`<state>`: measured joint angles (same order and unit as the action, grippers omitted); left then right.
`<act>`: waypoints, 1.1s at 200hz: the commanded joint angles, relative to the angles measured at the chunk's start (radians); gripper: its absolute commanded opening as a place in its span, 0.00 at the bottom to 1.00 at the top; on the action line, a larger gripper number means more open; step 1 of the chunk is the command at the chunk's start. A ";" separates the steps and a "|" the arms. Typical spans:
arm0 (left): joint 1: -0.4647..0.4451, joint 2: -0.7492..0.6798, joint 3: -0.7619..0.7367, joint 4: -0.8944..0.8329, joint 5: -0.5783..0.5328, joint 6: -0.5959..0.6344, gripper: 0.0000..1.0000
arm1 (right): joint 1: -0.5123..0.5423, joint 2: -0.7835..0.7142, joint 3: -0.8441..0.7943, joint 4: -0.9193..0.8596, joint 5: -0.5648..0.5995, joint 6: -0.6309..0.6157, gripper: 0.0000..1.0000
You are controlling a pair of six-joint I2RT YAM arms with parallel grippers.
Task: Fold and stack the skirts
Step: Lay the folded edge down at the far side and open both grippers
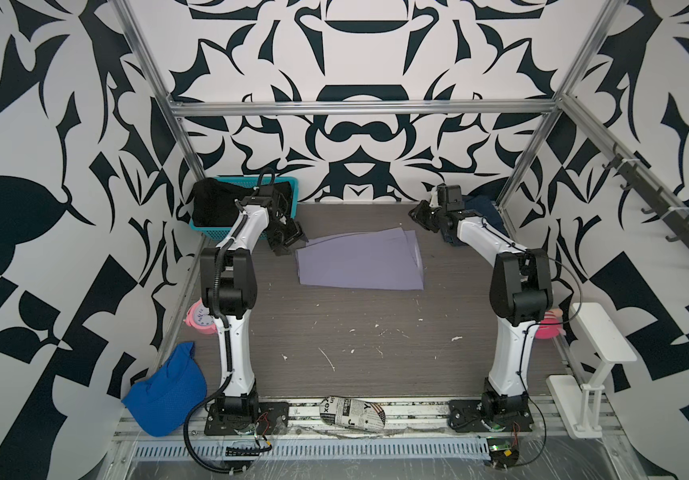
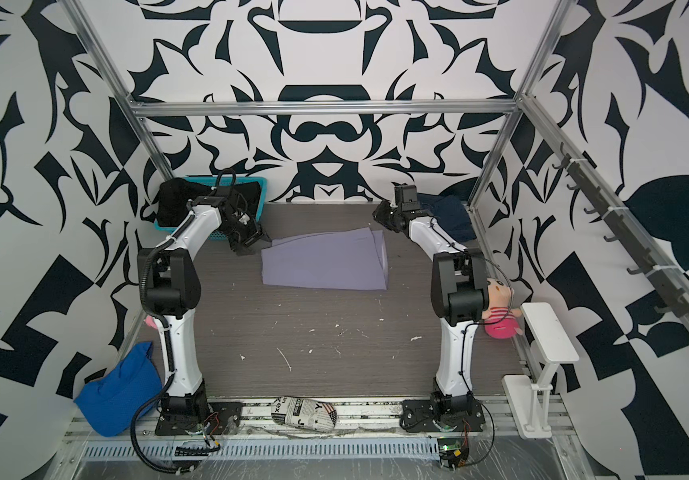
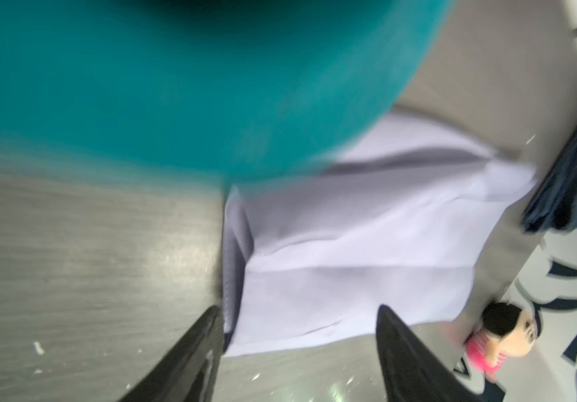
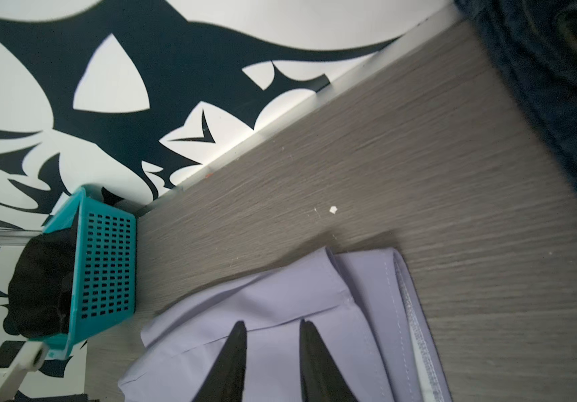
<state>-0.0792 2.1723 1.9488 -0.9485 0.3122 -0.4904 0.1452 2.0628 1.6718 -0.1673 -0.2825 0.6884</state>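
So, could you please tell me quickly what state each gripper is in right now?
Left gripper: open, holding nothing.
Right gripper: open, holding nothing.

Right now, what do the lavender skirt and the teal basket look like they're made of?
The lavender skirt looks like thin, smooth woven cloth, matte, judging by crisp creases and a stitched hem. The basket is probably moulded plastic, smooth and evenly coloured, with a regular grid of holes.

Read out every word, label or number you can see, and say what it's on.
"ex": on the newspaper-print fabric bundle at the front, a cut-off fragment.
"Y": large lone letter on the same bundle.
Its smaller print: too small to read.
Numerals on the pink round clock: too small to read.
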 commanded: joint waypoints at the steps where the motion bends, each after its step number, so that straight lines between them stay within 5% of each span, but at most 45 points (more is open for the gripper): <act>1: 0.010 -0.116 -0.021 0.022 -0.075 0.004 0.78 | -0.004 -0.092 0.044 -0.004 0.013 0.000 0.33; 45: -0.019 -0.416 -0.410 0.250 -0.097 -0.037 0.77 | 0.010 -0.321 -0.194 0.039 -0.010 -0.034 0.33; 81: -0.020 -0.472 -0.583 0.331 -0.099 -0.033 0.77 | 0.010 -0.361 -0.355 0.092 -0.071 -0.097 0.36; 122: -0.063 -0.449 -0.645 0.433 -0.100 -0.015 0.77 | 0.010 -0.108 -0.123 -0.041 -0.213 -0.272 0.40; 160: -0.070 -0.405 -0.663 0.527 -0.089 -0.008 0.82 | 0.009 0.081 0.058 -0.102 -0.200 -0.382 0.54; 220: -0.067 -0.231 -0.538 0.553 -0.104 0.015 0.89 | 0.008 0.267 0.285 -0.232 -0.183 -0.431 0.56</act>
<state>-0.1505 1.8767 1.3457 -0.4175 0.2119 -0.4950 0.1532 2.3276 1.8721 -0.3511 -0.4568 0.3004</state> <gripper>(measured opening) 0.885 0.557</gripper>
